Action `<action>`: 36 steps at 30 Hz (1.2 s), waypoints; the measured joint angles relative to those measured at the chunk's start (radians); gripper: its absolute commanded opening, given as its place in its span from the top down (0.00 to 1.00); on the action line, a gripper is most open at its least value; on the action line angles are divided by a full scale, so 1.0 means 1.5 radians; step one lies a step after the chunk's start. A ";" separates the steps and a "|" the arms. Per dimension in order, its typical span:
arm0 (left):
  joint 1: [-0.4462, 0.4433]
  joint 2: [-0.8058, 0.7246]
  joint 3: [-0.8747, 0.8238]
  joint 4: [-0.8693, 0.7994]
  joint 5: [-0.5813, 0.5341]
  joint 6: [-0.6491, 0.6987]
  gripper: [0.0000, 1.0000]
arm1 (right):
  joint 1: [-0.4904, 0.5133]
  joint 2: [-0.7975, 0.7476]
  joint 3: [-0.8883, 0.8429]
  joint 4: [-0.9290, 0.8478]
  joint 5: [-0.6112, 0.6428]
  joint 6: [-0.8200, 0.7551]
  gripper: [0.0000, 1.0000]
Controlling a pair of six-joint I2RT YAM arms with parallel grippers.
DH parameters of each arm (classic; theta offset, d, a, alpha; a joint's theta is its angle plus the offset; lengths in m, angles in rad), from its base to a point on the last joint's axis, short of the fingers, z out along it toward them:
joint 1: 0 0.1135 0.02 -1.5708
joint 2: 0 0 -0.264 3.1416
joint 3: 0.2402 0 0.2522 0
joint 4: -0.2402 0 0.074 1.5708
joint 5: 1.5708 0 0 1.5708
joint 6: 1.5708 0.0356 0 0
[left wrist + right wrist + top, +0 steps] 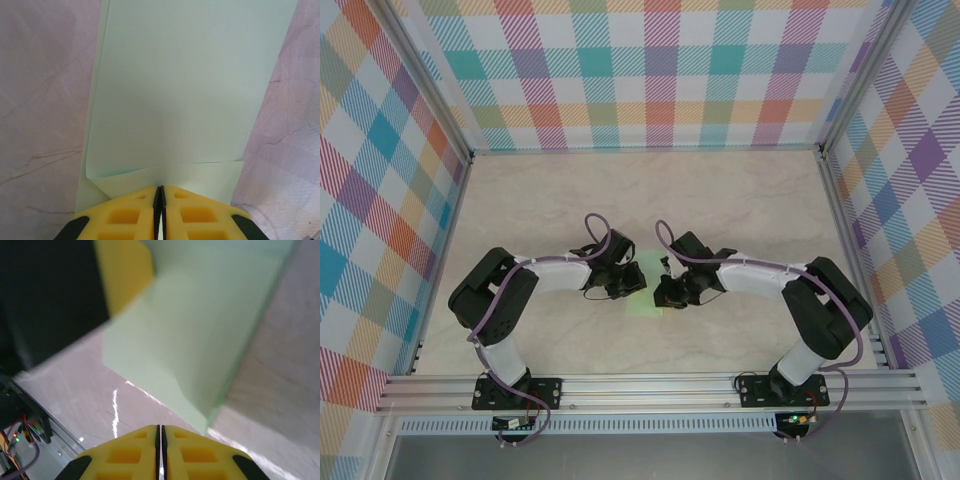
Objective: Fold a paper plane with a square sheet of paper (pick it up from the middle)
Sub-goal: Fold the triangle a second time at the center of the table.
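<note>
Your left gripper (160,189) is at the near edge of the sheet of paper (185,90), right where a narrow flap (200,176) is folded over. The sheet is in the middle of the table (720,200), between your two arms. Your right gripper (160,428) is pinched closed. The sheet's corner sits just ahead of its tips, can't tell if touching.

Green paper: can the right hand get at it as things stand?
Probably yes: the green paper sits right ahead of the right hand, nothing between them; the hand is shut, so it must open to pinch it.
</note>
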 measured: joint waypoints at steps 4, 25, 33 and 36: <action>0.000 0.001 0.001 0.000 0.001 0.000 0.88 | 0.000 0.040 0.028 0.013 0.016 0.000 0.88; -0.001 0.001 0.009 -0.016 -0.005 0.000 0.88 | -0.001 0.029 -0.042 -0.016 0.004 -0.038 0.88; -0.001 0.002 0.009 -0.016 -0.006 0.000 0.88 | 0.000 -0.005 -0.017 -0.056 0.005 -0.042 0.88; -0.001 0.001 0.009 -0.017 -0.005 0.000 0.88 | 0.000 0.005 0.013 -0.039 0.005 -0.040 0.89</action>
